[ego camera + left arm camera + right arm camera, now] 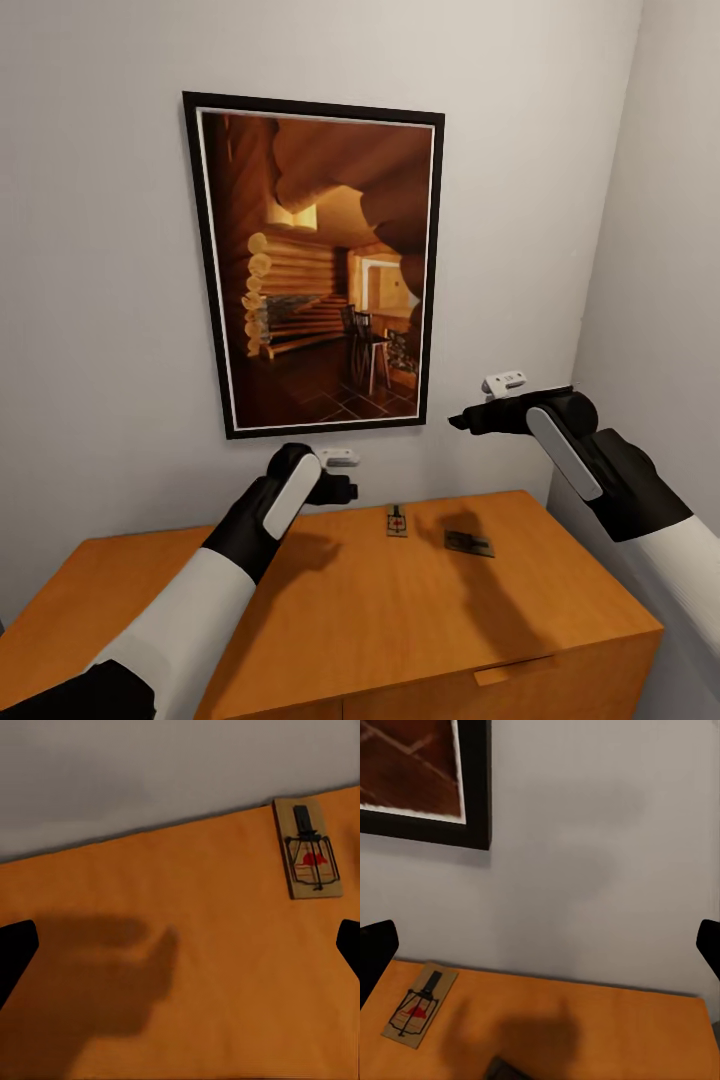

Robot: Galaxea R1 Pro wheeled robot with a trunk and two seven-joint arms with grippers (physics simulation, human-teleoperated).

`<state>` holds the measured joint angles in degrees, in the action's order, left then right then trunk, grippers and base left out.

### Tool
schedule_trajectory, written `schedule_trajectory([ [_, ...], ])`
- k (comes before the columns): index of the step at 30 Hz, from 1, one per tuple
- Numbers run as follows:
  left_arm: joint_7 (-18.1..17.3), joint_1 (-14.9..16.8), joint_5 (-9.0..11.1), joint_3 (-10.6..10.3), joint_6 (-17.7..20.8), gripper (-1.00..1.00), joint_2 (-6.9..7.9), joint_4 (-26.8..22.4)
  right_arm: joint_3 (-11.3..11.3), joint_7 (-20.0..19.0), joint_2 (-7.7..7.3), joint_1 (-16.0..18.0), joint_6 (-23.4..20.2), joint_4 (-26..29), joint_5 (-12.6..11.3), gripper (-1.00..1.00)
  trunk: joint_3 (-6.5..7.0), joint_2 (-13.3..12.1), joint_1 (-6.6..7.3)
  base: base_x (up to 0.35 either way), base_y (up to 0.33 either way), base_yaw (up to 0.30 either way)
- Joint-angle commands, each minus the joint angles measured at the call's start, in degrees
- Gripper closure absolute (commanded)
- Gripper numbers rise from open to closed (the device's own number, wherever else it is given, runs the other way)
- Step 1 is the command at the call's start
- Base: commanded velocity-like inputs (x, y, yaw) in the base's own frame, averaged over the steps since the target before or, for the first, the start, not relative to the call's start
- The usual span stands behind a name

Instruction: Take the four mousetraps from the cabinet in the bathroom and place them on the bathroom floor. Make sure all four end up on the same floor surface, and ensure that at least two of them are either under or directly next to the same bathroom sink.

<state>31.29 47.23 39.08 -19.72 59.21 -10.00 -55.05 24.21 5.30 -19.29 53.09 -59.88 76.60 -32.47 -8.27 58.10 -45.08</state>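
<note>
Lying flat on the cabinet [420, 600] top near the wall, one mousetrap [397, 521] is seen just ahead of the left gripper [345, 490], whose fingers [15, 952] are spread wide and hold nothing, while a second, darker mousetrap [468, 543] lies just beside it, below the raised right gripper [458, 421], equally wide open and empty. A framed picture [315, 265] is hung on the wall above. The second trap is cut off at the right wrist view's edge, so its details can hardly be made out.

The head view looks down over the cabinet [420, 600] toward the wall and picture [315, 265]. Both wrist views sit nearer, above the cabinet top; all three share the trap [397, 521] [308, 849] [420, 1005] by the wall.
</note>
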Motion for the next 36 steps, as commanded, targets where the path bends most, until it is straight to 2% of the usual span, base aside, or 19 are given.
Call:
schedule_trajectory([
  [1, 0.64, 0.06, 0.62, -0.06, 0.1, -1.0, 0.0, -0.04, 0.14, 0.56, -0.06, 0.08, -0.12, 0.05, -0.55, -1.0, -0.09, 0.07, -0.01, 0.0, 0.0, 0.0],
  [8, 10.69, 0.06, 8.97, -0.2, 0.04, -1.0, 0.0, -0.82, 0.14, 0.65, -0.05, 0.08, -0.12, 0.04, -0.55, -1.0, -0.09, 0.07, -0.01, 0.0, 0.0, 0.0],
  [11, 13.86, 0.06, 11.54, -0.26, 0.07, -1.0, 0.0, -1.64, 0.14, 0.67, -0.05, 0.08, -0.12, 0.04, -0.56, -1.0, -0.09, 0.07, -0.01, 0.0, 0.0, 0.0],
  [12, 13.86, 0.06, 11.54, -0.26, 0.07, -1.0, 0.0, -1.64, 0.14, 0.67, -0.05, 0.08, -0.12, 0.04, -0.56, -1.0, -0.09, 0.07, -0.01, 0.0, 0.0, 0.0],
  [14, 15.7, 0.06, 13.3, -0.33, 0.09, -1.0, 0.0, -2.64, 0.14, 0.67, -0.05, 0.08, -0.12, 0.04, -0.57, -1.0, -0.09, 0.07, -0.01, 0.0, 0.0, 0.0],
  [21, 17.25, 0.0, 14.95, -0.41, 0.16, -1.0, 0.0, -3.82, 0.13, 0.68, -0.05, 0.08, -0.12, 0.04, -0.57, -1.0, -0.09, 0.07, -0.01, 0.0, 0.0, 0.0],
  [36, 17.61, 0.03, 15.47, -0.41, 0.28, -1.0, 0.0, -4.05, 0.13, 0.68, -0.05, 0.08, -0.12, -0.03, -0.6, -1.0, -0.09, 0.07, -0.01, 0.0, 0.0, 0.0],
])
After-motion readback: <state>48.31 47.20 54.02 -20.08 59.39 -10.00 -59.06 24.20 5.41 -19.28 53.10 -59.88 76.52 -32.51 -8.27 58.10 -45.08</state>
